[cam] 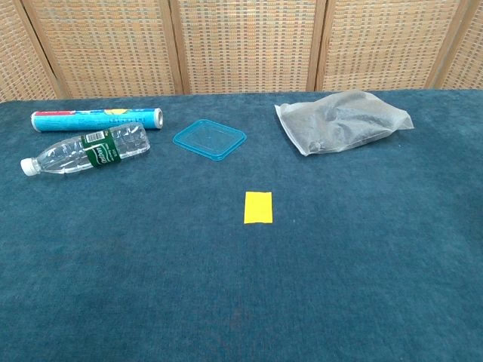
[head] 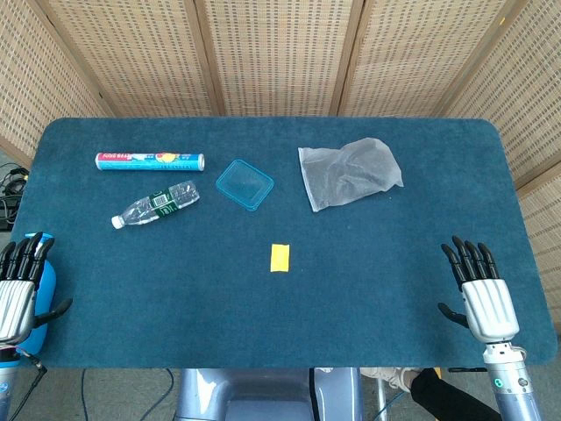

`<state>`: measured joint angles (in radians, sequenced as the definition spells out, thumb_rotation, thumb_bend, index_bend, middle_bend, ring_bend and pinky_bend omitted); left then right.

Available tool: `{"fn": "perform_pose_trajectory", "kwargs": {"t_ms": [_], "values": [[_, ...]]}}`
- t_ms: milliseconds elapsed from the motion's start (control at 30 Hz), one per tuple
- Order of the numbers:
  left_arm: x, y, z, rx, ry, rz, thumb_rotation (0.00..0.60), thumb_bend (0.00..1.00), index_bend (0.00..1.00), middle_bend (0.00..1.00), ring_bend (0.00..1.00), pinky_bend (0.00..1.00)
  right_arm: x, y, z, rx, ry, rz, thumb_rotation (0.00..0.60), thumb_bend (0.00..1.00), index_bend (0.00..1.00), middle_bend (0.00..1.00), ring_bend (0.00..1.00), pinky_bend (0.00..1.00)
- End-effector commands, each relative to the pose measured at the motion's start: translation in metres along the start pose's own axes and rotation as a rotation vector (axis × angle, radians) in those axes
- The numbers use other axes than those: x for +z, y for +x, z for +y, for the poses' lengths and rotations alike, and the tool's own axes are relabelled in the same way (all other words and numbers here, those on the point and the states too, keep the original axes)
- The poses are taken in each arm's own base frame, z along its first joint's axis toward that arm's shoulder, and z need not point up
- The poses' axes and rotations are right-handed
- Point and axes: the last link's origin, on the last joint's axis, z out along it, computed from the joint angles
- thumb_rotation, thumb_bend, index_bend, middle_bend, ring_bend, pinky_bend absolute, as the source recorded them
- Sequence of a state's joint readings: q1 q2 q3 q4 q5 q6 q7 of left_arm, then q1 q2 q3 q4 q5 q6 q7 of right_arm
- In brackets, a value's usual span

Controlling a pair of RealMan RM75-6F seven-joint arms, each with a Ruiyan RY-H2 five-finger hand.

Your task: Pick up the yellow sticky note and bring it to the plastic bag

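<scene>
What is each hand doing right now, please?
Left hand: open, holding nothing, at the table's near-left edge.
Right hand: open, holding nothing, at the near-right edge.

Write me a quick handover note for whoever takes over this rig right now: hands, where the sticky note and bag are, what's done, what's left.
Left hand: open, holding nothing, at the near left table edge.
Right hand: open, holding nothing, at the near right edge.
Yellow sticky note: flat on the blue cloth, mid-table, untouched.
Plastic bag: lying at the far side, right of the blue lid.
Done: nothing yet.
Left: reach the note, pick it up, carry it to the bag. The right hand looks the likelier choice, since the bag lies on its side.
</scene>
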<state>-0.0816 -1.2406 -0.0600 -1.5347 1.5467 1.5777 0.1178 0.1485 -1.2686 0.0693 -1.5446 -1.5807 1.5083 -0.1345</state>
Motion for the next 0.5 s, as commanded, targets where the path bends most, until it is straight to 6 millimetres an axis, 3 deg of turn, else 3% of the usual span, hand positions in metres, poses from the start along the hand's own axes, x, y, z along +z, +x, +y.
{"fn": "perform_pose_trajectory", "kwargs": {"t_ms": [33, 500], "values": [[0.0002, -0.0001, 0.0000, 0.000, -0.001, -0.002, 0.600, 0.15, 0.00, 0.00, 0.00, 0.00, 0.0002, 0.0001, -0.0003, 0.001, 0.001, 0.001, 0.600, 0.15, 0.00, 0.00, 0.00, 0.00], [-0.0011, -0.0004, 0.0017, 0.004, -0.002, -0.004, 0.600, 0.16, 0.00, 0.00, 0.00, 0.00, -0.0015, -0.0015, -0.0008, 0.008, 0.006, -0.009, 0.600, 0.15, 0.00, 0.00, 0.00, 0.00]]}}
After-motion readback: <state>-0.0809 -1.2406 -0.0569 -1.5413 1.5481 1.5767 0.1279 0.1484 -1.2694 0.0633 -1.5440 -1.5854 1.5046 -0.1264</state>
